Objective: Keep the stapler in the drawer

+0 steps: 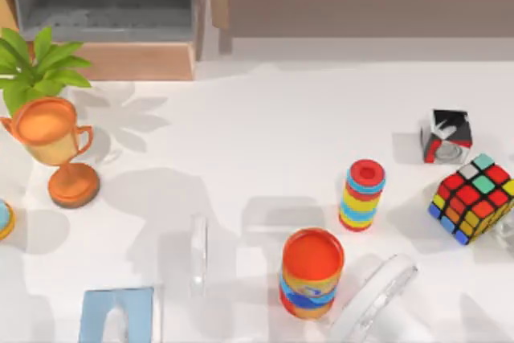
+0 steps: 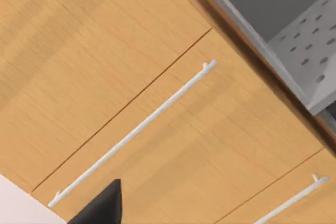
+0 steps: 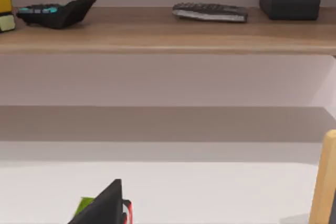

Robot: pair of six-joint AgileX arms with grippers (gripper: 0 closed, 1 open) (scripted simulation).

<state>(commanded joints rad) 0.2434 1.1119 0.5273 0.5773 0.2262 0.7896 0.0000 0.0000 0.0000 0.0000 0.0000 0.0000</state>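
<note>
Before you, a white bench (image 1: pixel 265 126) carries bright colour: an orange can (image 1: pixel 312 272) banded in blue and yellow, a ring stack (image 1: pixel 362 195) striped red, yellow, blue and orange, and a Rubik's cube (image 1: pixel 474 198) chequered red, green, yellow, blue and orange. A copper-orange trophy (image 1: pixel 55 146) stands by green leaves (image 1: pixel 36 66). The stapler (image 1: pixel 198 255) is whitish and see-through against the white. The drawer (image 1: pixel 104 2) is grey inside with a light tan wood-grain front. You see white bar handles (image 2: pixel 134 132) crossing tan panels in the left wrist view.
</note>
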